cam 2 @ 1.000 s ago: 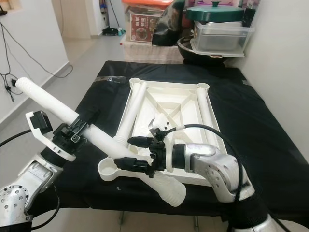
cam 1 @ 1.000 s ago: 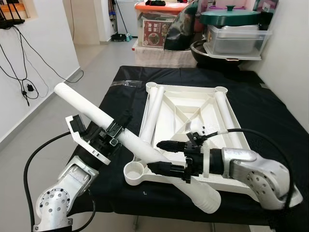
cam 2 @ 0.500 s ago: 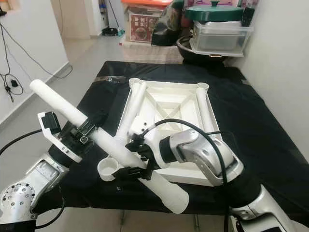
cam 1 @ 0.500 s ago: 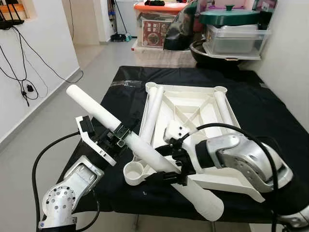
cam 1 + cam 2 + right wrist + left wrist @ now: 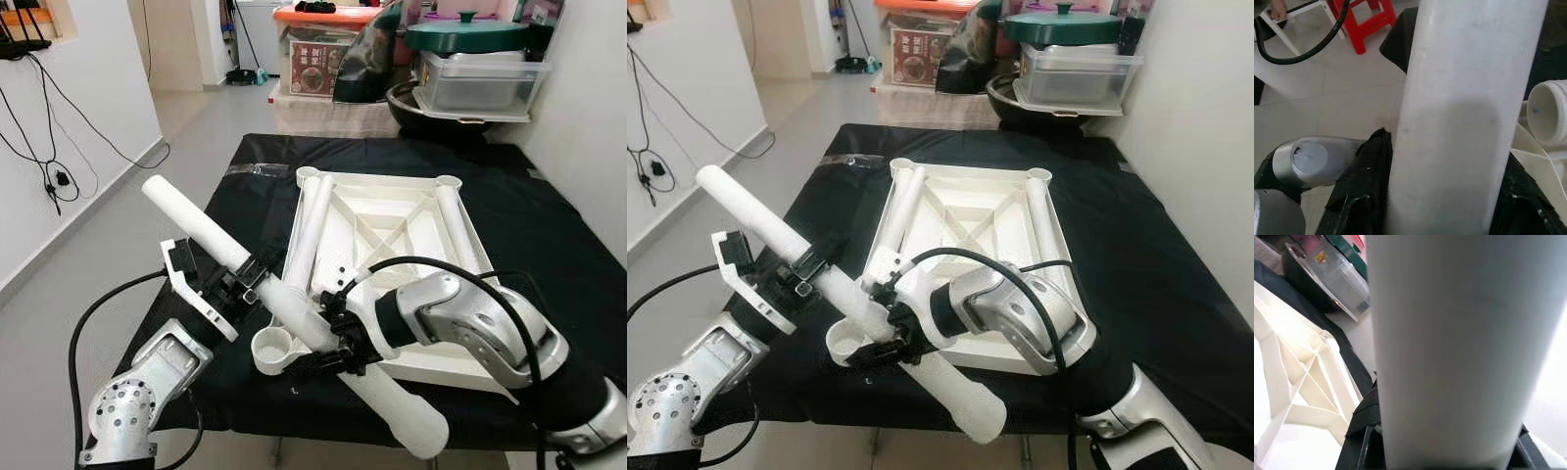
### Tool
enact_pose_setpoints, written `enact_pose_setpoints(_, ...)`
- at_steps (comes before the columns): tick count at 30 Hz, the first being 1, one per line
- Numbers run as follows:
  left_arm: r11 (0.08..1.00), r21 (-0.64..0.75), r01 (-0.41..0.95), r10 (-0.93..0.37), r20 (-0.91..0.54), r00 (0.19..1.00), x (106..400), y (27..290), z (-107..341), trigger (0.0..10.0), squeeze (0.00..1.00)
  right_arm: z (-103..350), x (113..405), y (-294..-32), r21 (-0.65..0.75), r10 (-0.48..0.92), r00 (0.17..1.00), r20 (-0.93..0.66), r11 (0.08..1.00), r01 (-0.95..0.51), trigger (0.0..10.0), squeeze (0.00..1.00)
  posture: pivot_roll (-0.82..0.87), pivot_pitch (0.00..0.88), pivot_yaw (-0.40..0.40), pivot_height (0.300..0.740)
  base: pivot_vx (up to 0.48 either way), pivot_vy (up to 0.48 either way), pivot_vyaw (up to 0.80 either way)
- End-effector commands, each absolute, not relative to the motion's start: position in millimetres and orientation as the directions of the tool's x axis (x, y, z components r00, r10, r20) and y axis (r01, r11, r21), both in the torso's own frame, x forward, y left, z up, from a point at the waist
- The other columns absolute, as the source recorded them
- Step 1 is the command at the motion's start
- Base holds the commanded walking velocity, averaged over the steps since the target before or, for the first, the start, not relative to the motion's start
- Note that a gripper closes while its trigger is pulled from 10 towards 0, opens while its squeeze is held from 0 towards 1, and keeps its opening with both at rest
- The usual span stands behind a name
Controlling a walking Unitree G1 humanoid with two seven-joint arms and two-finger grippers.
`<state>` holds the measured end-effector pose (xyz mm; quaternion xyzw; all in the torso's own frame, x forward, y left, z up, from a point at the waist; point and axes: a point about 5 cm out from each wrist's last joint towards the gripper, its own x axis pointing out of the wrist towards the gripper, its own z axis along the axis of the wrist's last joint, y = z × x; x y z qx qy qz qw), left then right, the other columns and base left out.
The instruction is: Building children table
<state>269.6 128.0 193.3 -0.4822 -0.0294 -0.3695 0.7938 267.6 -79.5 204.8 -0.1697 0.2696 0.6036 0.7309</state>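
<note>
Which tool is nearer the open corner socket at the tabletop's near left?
Right. The right tool grips the white leg just beside the corner socket; the left tool holds the same leg higher up, farther from it.

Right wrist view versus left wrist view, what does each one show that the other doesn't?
Right wrist: a red stool on the tiled floor, the silver left arm, and the open end of another white leg lying in the tabletop. Left wrist: the tabletop's ribbed underside, a clear bin and a green lid beyond the black cloth. Both: the white leg up close, clamped between that gripper's black fingers.
</note>
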Motion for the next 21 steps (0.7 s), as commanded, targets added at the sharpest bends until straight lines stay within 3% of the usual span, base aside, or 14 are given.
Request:
enact_pose_setpoints(1, 0.235, -0.728, 0.644, -0.565, 0.436, 0.700, 271.7, 124.3, 199.4, 0.0, 0.00, 195.3, 257.1, -71.4, 0.107, 0.778, 0.048, -0.627, 0.147, -0.983, 3.3, 0.00, -0.05, 0.000, -0.031, 0.740, 0.000, 0.000, 0.00)
enact_pose_setpoints(2, 0.235, -0.728, 0.644, -0.565, 0.436, 0.700, 271.7, 124.3, 199.4, 0.0, 0.00, 195.3, 257.1, -71.4, 0.107, 0.778, 0.048, -0.627, 0.147, -0.983, 3.3, 0.00, -0.05, 0.000, -0.031, 0.740, 0.000, 0.000, 0.00)
enact_pose_setpoints(3, 0.234, -0.727, 0.646, -0.565, 0.439, 0.699, 272.2, 123.8, 200.2, 0.0, 0.00, 193.1, 257.5, -71.3, 0.108, 0.774, 0.051, -0.631, 0.152, -0.982, 0.0, 0.00, -0.04, 0.000, -0.030, 0.740, 0.000, 0.000, 0.00)
enact_pose_setpoints(11, 0.242, -0.722, 0.648, -0.568, 0.436, 0.698, 271.7, 122.1, 200.2, 0.0, 0.00, 190.3, 258.2, -67.8, 0.098, 0.785, 0.063, -0.616, 0.156, -0.983, 0.0, 0.00, -0.04, 0.000, -0.028, 0.740, 0.000, 0.000, 0.00)
enact_pose_setpoints(12, 0.279, -0.719, 0.636, -0.568, 0.410, 0.713, 273.1, 122.2, 198.3, 4.1, 0.00, 190.4, 258.3, -67.4, 0.097, 0.788, 0.068, -0.612, 0.161, -0.982, 0.0, 0.00, -0.04, 0.000, -0.022, 0.740, 0.000, 0.000, 0.00)
enact_pose_setpoints(13, 0.279, -0.719, 0.636, -0.568, 0.410, 0.713, 273.1, 122.2, 198.3, 4.1, 0.00, 190.4, 258.3, -67.4, 0.097, 0.788, 0.068, -0.612, 0.161, -0.982, 0.0, 0.00, -0.04, 0.000, -0.022, 0.740, 0.000, 0.000, 0.00)
enact_pose_setpoints(14, 0.338, -0.707, 0.621, -0.568, 0.372, 0.734, 275.3, 122.4, 195.9, 10.0, 0.00, 190.6, 258.7, -67.4, 0.097, 0.790, 0.074, -0.609, 0.167, -0.981, 0.0, 0.00, -0.04, 0.000, -0.022, 0.740, 0.000, 0.000, 0.00)
enact_pose_setpoints(15, 0.338, -0.707, 0.621, -0.568, 0.372, 0.734, 275.3, 122.4, 195.9, 10.0, 0.00, 190.6, 258.7, -67.4, 0.097, 0.790, 0.074, -0.609, 0.167, -0.981, 0.0, 0.00, -0.04, 0.000, -0.022, 0.740, 0.000, 0.000, 0.00)
enact_pose_setpoints(16, 0.370, -0.695, 0.616, -0.567, 0.357, 0.742, 277.0, 123.2, 194.5, 10.0, 0.18, 190.7, 259.3, -68.0, 0.097, 0.793, 0.083, -0.603, 0.177, -0.979, 0.0, 0.00, -0.04, 0.000, -0.019, 0.740, 0.000, 0.000, 0.00)
enact_pose_setpoints(17, 0.373, -0.687, 0.624, -0.559, 0.370, 0.742, 277.7, 125.5, 195.9, 10.0, 1.00, 191.0, 259.9, -69.2, 0.102, 0.798, 0.093, -0.596, 0.189, -0.977, 0.0, 0.00, -0.04, 0.000, -0.015, 0.740, 0.000, 0.000, 0.00)
enact_pose_setpoints(21, 0.351, -0.674, 0.650, -0.553, 0.411, 0.725, 276.2, 129.0, 200.8, 10.0, 1.00, 191.8, 260.3, -72.1, 0.114, 0.806, 0.107, -0.582, 0.210, -0.971, 0.0, 0.00, -0.04, 0.000, -0.012, 0.740, 0.000, 0.000, 0.00)
